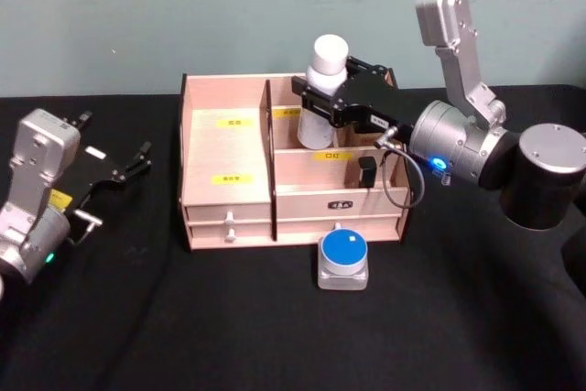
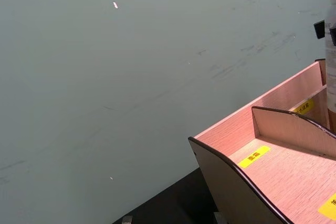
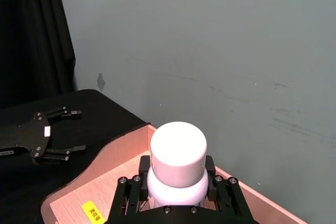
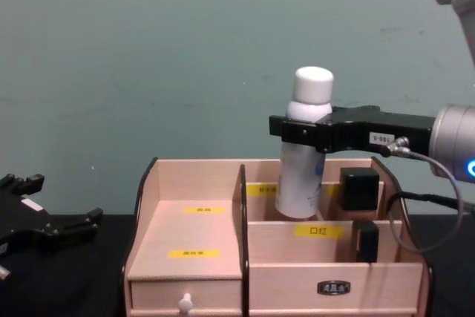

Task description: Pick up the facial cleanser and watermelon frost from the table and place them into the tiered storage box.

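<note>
The facial cleanser [image 1: 330,52] is sitting upright, bottom end dipping into the back right compartment of the tiered storage box [image 1: 226,148], with the right gripper [image 4: 300,130] clamping it just under the cap. The watermelon frost [image 1: 344,258] is sitting on the table [image 1: 183,318] just in front of the box. The left gripper [image 1: 117,142] is hanging out off to the left, fingers spread.

Here's one that reads: yellow label [image 4: 317,231], 口红, on the middle step's front wall, right half of the pale wooden tiered storage box [image 4: 282,287]. The other yellow labels [image 4: 195,254] are too blurred.
</note>
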Robot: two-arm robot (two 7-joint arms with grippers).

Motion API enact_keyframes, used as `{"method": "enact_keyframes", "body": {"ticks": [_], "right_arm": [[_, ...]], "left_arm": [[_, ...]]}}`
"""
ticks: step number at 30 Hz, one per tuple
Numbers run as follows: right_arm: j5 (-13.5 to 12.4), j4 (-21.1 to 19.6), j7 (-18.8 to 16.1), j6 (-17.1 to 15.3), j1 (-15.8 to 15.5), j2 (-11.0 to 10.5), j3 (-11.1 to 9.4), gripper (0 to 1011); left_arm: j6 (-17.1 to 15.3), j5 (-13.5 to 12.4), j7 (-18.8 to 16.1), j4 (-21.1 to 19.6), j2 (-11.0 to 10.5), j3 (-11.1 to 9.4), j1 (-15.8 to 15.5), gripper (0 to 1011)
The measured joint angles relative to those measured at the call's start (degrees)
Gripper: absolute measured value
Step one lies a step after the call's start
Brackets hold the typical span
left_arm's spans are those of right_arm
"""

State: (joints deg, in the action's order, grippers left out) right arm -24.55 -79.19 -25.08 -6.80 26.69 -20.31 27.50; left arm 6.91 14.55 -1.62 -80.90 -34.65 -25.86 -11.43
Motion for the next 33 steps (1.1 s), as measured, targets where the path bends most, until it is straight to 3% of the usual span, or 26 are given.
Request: {"method": "enact_keyframes", "body": {"ticks": [33], "right_arm": [[3.1, 4.2, -0.4, 1.0, 1.5, 2.8, -0.4, 593]], "left_arm": [[0.0, 0.0, 0.0, 0.0, 0.0, 0.0, 0.0, 1001]]}}
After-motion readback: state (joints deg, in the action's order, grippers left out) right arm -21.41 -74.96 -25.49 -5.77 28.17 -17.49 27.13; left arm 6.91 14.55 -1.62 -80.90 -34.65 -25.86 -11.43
